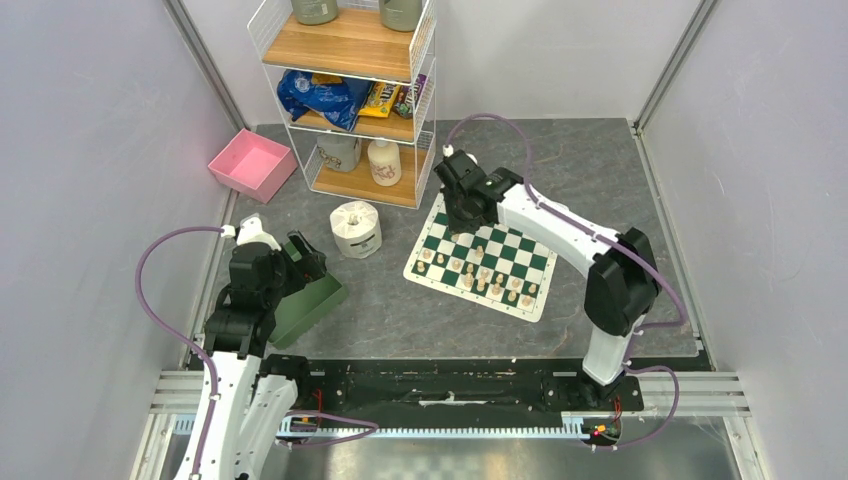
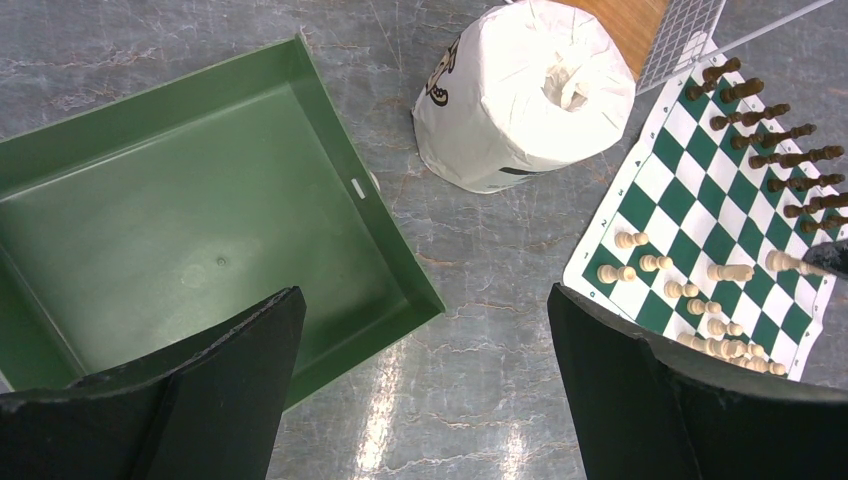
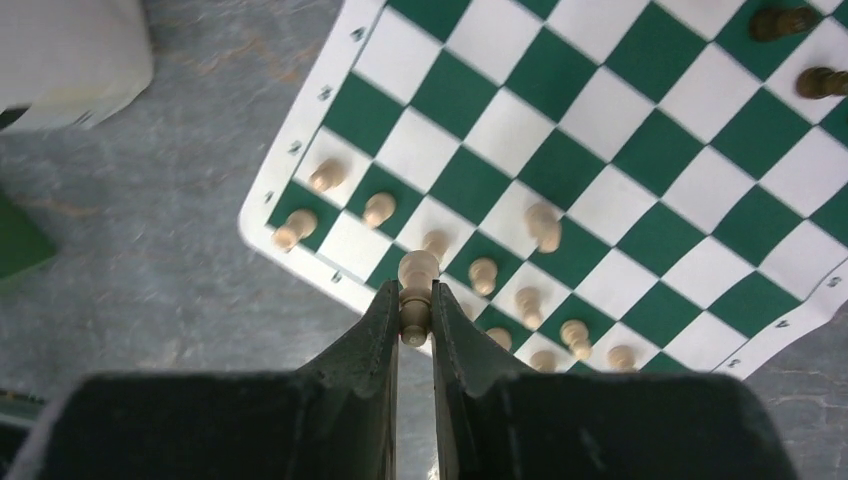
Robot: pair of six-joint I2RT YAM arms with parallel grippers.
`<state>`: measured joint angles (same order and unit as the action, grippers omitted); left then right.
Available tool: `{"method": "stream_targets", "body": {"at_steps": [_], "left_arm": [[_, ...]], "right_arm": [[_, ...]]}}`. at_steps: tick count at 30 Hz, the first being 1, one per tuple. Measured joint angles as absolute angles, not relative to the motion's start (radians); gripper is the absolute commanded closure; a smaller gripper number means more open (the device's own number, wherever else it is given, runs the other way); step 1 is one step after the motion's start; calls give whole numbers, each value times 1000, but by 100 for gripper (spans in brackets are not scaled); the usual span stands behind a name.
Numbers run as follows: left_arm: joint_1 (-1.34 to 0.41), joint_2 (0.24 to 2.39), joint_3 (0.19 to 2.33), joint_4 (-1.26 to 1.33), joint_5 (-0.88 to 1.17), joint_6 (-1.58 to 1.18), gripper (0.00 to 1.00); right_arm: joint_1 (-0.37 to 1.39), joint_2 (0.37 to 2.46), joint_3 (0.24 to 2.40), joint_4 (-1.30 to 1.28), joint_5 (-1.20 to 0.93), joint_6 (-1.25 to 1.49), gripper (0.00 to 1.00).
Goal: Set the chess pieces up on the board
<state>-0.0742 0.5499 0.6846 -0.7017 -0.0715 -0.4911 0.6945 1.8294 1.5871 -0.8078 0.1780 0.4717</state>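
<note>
The green-and-white checkered board (image 1: 484, 256) lies right of the table's middle. Several cream pieces (image 1: 480, 278) stand along its near edge; dark brown pieces (image 2: 775, 135) line the far edge in the left wrist view. My right gripper (image 3: 415, 295) is shut on a cream piece (image 3: 416, 285), held above the board's (image 3: 640, 120) near left part. In the top view the right gripper (image 1: 462, 215) hangs over the board's far left corner. My left gripper (image 2: 425, 400) is open and empty, above the green bin (image 2: 190, 220).
A wrapped toilet roll (image 1: 356, 229) stands left of the board. The green bin (image 1: 310, 300) lies at the left by my left arm. A pink tray (image 1: 251, 164) and a wire shelf unit (image 1: 355, 90) with bottles and snacks stand at the back.
</note>
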Motion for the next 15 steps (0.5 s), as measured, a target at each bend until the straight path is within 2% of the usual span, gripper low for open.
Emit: {"method": "stream_targets", "body": {"at_steps": [7,15], "left_arm": [[-74,550,685,-701,-71,-491,2],[-74,550,685,-701,-68,-491,1]], "right_arm": [[793,1783,1490,-802,176,511,84],[796,1801,1414,-797,176,543,84]]}}
